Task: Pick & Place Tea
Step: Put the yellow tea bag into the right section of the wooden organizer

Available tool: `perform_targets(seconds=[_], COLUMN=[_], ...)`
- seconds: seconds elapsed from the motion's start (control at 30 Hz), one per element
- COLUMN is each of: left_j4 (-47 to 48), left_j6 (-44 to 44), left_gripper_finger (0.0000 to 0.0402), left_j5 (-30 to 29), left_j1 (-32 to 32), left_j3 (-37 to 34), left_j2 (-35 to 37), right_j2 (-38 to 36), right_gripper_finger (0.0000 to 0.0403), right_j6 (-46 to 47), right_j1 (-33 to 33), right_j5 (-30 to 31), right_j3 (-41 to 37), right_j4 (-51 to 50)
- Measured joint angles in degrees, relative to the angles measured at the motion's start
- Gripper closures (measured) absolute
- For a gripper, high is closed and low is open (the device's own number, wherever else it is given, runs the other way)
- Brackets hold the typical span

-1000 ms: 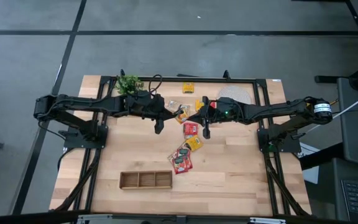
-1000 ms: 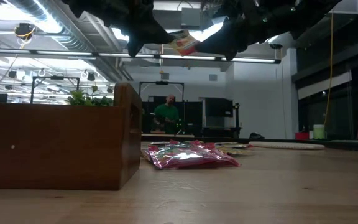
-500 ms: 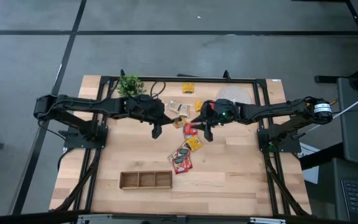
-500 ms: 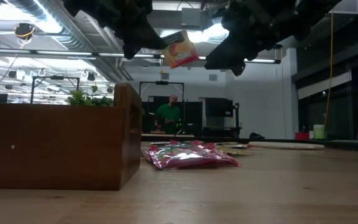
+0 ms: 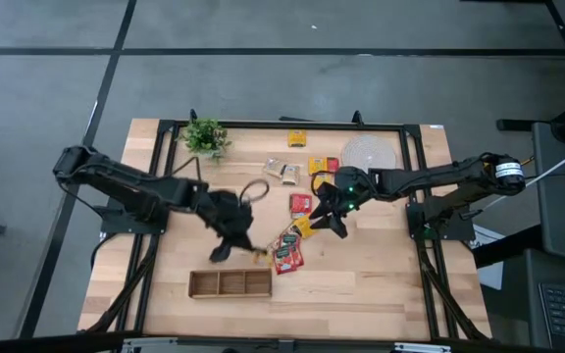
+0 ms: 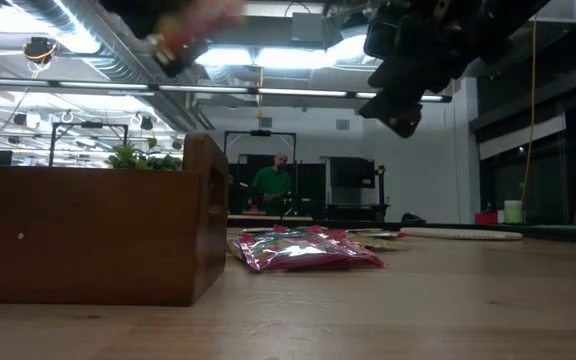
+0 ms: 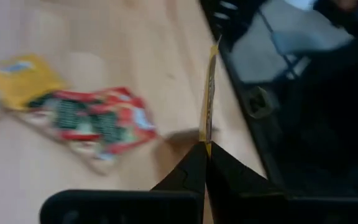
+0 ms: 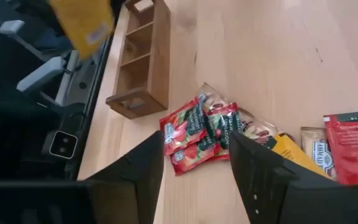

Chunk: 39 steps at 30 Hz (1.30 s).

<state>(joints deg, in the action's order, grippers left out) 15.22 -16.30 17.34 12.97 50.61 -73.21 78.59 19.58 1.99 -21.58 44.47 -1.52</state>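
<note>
My left gripper (image 5: 251, 251) hangs above the table between the long wooden tray (image 5: 230, 283) and a pile of red tea sachets (image 5: 285, 252). It is shut on a yellow tea sachet (image 7: 209, 93), which looks blurred in the low view (image 6: 183, 30). My right gripper (image 8: 194, 162) is open and holds nothing. It is in the air above the yellow and red sachets (image 5: 303, 216) at mid table, pointing slantwise down. More sachets (image 5: 282, 170) lie flat near the far edge. My left gripper (image 7: 205, 149) pinches one edge of the yellow sachet (image 7: 205, 138) between its two fingertips. The sachet sticks out beyond the fingers, edge-on to the wrist camera. It is lifted clear of the table.
The wooden tray (image 6: 88, 235) lies near the front edge, left of centre, with its compartments facing up (image 8: 143, 62). A round pale mat (image 5: 369, 151) and a small green plant (image 5: 205, 135) sit at the far edge. Bare wood lies at the right front.
My right gripper has opened and let go of the yellow sachet that both grippers held. It has then tipped down over the middle pile. My left gripper has kept the sachet and swung fast from the far middle toward the near edge and the tray.
</note>
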Motion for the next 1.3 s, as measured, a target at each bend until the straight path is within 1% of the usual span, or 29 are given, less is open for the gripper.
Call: perform_targets(seconds=[0.1,0.2,0.27,0.33,0.47,0.6,0.93,1.03,1.17,1.3], left_j4=[-0.87,-1.57,-2.74,-3.62,-3.95,-3.74,0.13,0.02,0.04,0.18], left_j6=[-3.31,-6.31,-8.72,-11.69,-16.18,-19.44,-23.5,-23.61,-23.58,-23.6], left_gripper_finger=[0.04,0.0399,0.04,0.0399,0.04,0.0399,0.0399,0.0399,0.0399,0.0399], left_j5=[-4.26,-9.96,-12.4,-13.34,-16.67,-19.41,-20.38,-21.24,-23.38,-23.87], left_j1=[5.55,10.22,12.13,13.26,14.05,14.1,15.01,15.17,15.17,15.17], left_j3=[0.0,0.0,0.0,0.02,0.0,0.02,0.02,0.01,0.0,0.01], left_j2=[-0.11,-1.4,-3.17,-5.53,-10.31,-12.43,-12.09,-12.09,-12.09,-12.09], right_j2=[0.0,0.0,0.0,0.0,0.0,0.02,0.02,0.02,0.07,0.07], right_gripper_finger=[0.0228,0.0231,0.0231,0.0231,0.0231,0.0231,0.0231,0.0231,0.0231,0.0231], right_j6=[1.18,1.37,1.98,3.25,5.8,7.58,8.21,8.17,7.75,7.46], right_j1=[-1.77,-3.59,-4.73,-5.71,-7.23,-8.34,-10.25,-10.38,-10.39,-10.44], right_j5=[2.97,6.24,8.97,11.75,15.99,18.27,20.41,21.87,22.03,22.04], right_j3=[0.0,0.0,0.0,0.0,0.0,0.0,0.0,0.0,0.0,0.0], right_j4=[0.0,-0.11,-0.11,-0.11,-0.11,-0.11,-0.13,-0.15,-0.15,-0.15])
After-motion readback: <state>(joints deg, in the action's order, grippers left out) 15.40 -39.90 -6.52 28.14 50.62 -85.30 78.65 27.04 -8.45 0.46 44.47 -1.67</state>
